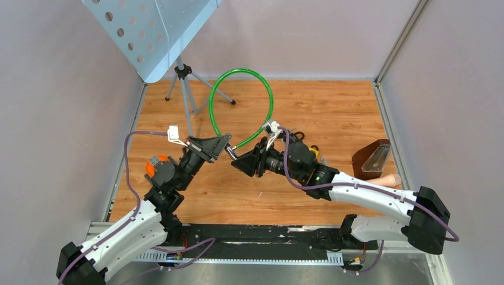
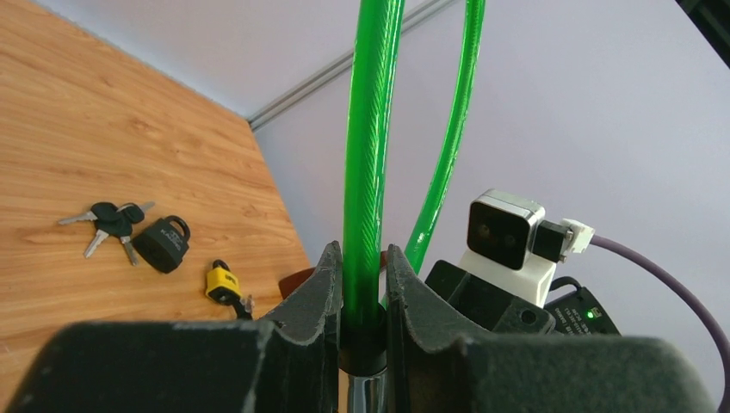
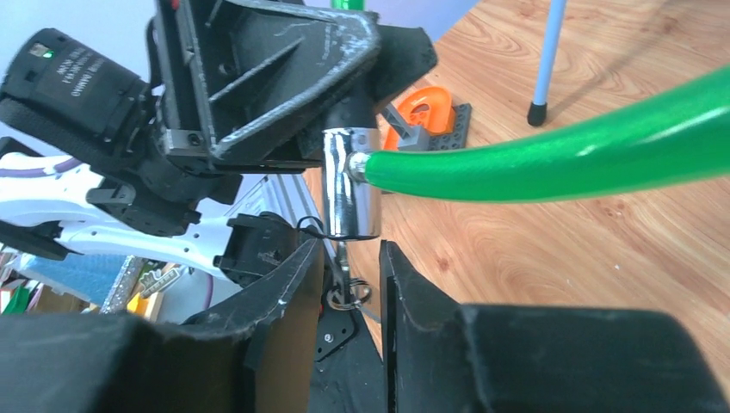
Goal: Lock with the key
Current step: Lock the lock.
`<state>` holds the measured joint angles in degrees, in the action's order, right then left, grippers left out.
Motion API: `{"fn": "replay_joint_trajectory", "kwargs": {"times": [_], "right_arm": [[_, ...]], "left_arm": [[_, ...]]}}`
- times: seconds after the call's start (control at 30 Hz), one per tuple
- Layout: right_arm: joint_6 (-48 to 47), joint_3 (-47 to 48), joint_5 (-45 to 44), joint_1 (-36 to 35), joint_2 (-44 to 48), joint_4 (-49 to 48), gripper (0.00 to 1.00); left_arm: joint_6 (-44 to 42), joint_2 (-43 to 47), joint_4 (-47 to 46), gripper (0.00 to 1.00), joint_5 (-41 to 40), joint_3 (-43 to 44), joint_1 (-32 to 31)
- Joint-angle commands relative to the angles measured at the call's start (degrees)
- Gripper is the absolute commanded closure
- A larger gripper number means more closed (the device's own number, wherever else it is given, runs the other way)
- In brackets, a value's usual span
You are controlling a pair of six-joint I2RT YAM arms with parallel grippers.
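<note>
A green cable lock loops up over the wooden table. My left gripper is shut on the cable's black collar just above the chrome lock cylinder; the left wrist view shows the cable rising between the jaws of the left gripper. In the right wrist view the chrome cylinder has a key sticking out of its lower end, with a ring hanging from it. My right gripper is slightly open, and its jaws stand on either side of the key without visibly touching it.
A black padlock, a bunch of black-headed keys and a small yellow padlock lie on the table. A tripod with a perforated blue panel stands back left. A brown container sits at the right. An orange fixture is near the left arm.
</note>
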<state>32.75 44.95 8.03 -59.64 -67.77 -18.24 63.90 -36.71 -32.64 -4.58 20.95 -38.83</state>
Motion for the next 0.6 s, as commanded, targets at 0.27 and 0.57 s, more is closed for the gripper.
{"fn": "replay_joint_trajectory", "kwargs": {"times": [0.27,0.57], "right_arm": [[-0.32,2.83,-3.97,0.05,-2.46,2.53,1.00],[-3.08,1.68,-8.01,-0.22,-6.47,6.29,1.00]], "left_arm": [[-0.24,0.93,-4.74,1.00,-1.62,2.54,0.07],[-0.56,-0.14,2.02,1.00,-7.25,4.68,0.07]]}}
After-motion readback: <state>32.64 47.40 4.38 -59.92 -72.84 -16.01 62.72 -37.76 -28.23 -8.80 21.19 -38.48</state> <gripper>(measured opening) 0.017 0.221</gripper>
